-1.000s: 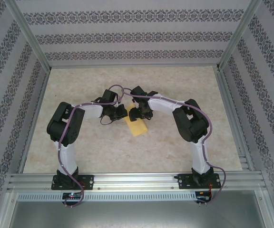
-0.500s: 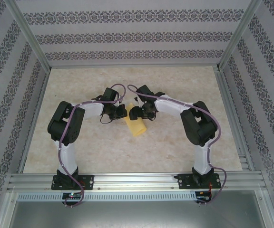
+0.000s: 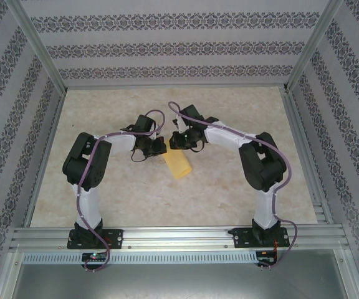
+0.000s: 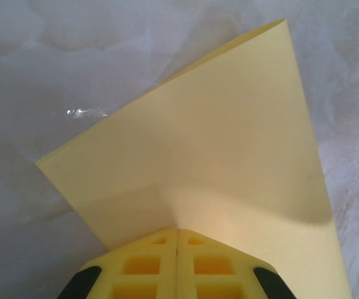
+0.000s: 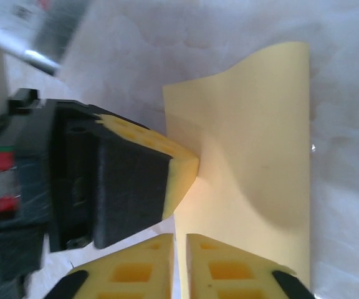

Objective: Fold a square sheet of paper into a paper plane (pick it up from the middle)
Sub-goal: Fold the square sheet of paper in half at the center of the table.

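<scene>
The square sheet of paper [image 3: 179, 164] is yellow and folded over into a narrow strip, lying at an angle on the table between the two arms. My left gripper [image 4: 177, 232] is shut on one edge of the paper [image 4: 229, 156], and the sheet fans out and curves away from the fingertips. My right gripper [image 5: 180, 238] has its jaws almost together, with the paper's [image 5: 254, 143] near edge below the thin, empty gap. The left gripper's yellow fingertip [image 5: 186, 165] pinches the same edge just beyond. From above, the left gripper [image 3: 161, 147] and the right gripper [image 3: 174, 142] nearly meet.
The beige marbled table [image 3: 117, 199] is framed by aluminium rails [image 3: 179, 237] in front and patterned walls on three sides. Both arms bend inward over the table's middle, with their cables looping above the wrists.
The right gripper's jaws have gone from wide open to nearly together above the paper's edge. The right wrist shifted slightly toward the back. The left gripper kept its hold.
</scene>
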